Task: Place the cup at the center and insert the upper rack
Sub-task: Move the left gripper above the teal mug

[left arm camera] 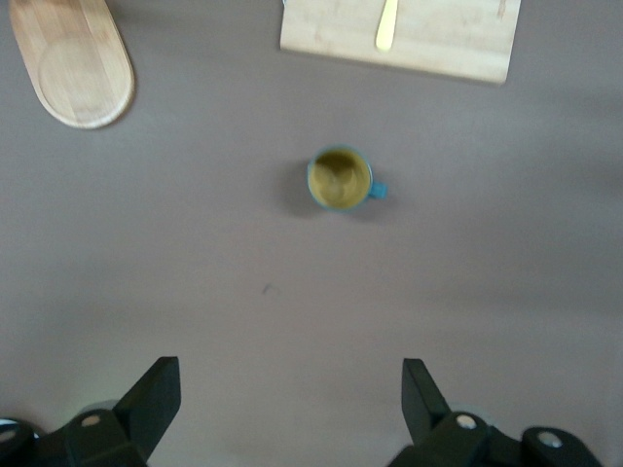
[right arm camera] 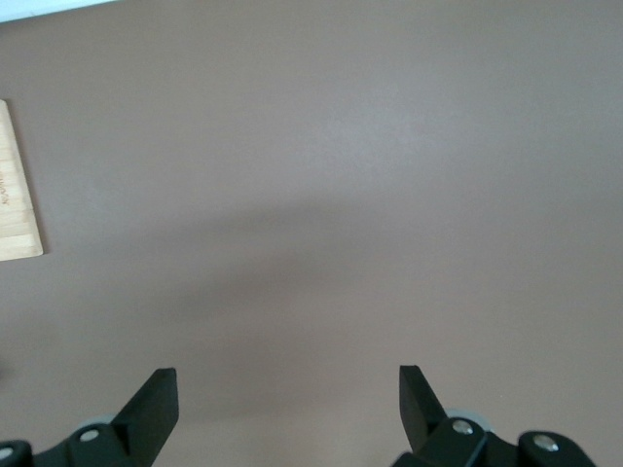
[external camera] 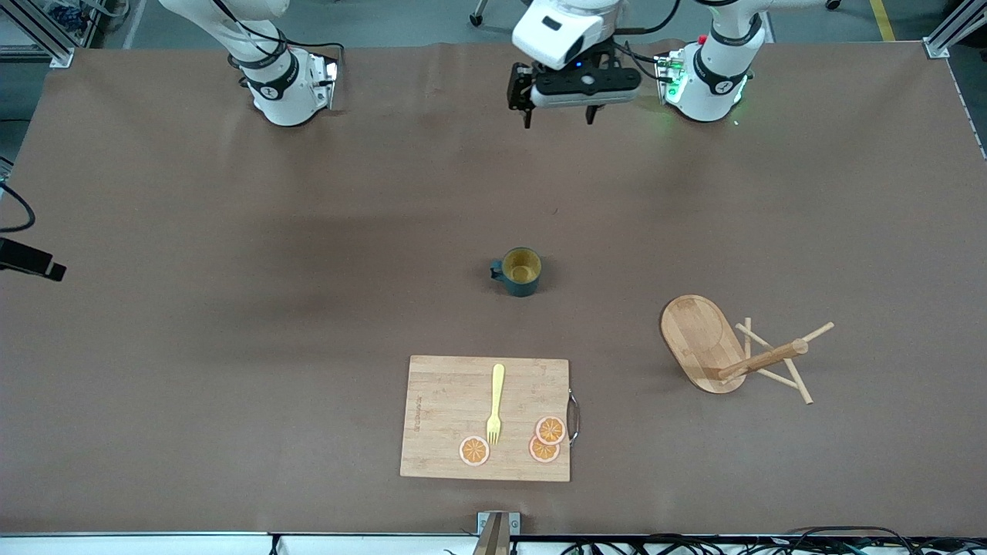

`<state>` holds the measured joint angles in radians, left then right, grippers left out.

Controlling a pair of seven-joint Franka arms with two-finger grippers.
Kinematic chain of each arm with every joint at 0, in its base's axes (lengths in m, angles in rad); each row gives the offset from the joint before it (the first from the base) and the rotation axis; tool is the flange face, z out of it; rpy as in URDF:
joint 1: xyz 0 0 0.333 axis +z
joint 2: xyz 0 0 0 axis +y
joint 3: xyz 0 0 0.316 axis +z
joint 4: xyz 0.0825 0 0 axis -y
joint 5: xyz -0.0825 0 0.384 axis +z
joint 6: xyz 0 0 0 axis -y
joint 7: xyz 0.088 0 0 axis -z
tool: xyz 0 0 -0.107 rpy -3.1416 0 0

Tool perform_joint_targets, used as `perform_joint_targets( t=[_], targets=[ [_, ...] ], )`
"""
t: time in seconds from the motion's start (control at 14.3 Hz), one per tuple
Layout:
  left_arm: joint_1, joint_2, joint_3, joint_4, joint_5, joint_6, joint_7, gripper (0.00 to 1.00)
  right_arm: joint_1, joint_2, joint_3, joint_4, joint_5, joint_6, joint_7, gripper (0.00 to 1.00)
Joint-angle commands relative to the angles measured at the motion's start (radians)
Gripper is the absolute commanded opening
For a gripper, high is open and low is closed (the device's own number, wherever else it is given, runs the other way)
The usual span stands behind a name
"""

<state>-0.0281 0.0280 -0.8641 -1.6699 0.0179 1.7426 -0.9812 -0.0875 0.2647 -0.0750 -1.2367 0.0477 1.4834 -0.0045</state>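
Only frontally: upper rack (external camera: 725, 351) toppled.

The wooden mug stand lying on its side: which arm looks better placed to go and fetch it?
Probably the left. The upper rack lies tipped over toward the left arm's end of the table. The left gripper hangs open above the table near its base. The right gripper, also open, faces only bare table and a board edge.

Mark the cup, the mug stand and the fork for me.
cup (external camera: 521, 270): front view, on the yellow inside near the rim.
mug stand (external camera: 698, 339): front view, on its flat oval base; the stand lies tipped over.
fork (external camera: 496, 401): front view, on the handle, lying on the cutting board.
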Motion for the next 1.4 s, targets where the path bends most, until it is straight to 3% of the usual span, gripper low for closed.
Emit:
perform_joint_targets(
  t=[0.0,0.42,0.7,0.98,1.33],
  targets=[
    [-0.047,0.0,-0.015,-0.069,0.037,0.061,-0.068,1.0,-0.017,-0.094,0.053,-0.108,-0.011,0.034,-0.002,1.0],
    [-0.197,0.032,-0.015,-0.232,0.229,0.256,-0.321,1.0,-0.038,-0.111,0.078,-0.127,-0.025,0.034,-0.035,1.0],
    [-0.3,0.179,-0.015,-0.234,0.462,0.27,-0.551,1.0,-0.035,-0.145,0.078,-0.187,-0.026,0.063,-0.038,1.0],
    [-0.361,0.294,-0.015,-0.237,0.657,0.27,-0.762,1.0,-0.031,-0.22,0.08,-0.322,-0.04,0.17,-0.061,1.0],
    [-0.441,0.45,-0.013,-0.237,0.971,0.27,-1.019,1.0,-0.029,-0.286,0.081,-0.404,-0.045,0.172,-0.061,1.0]
  ],
)
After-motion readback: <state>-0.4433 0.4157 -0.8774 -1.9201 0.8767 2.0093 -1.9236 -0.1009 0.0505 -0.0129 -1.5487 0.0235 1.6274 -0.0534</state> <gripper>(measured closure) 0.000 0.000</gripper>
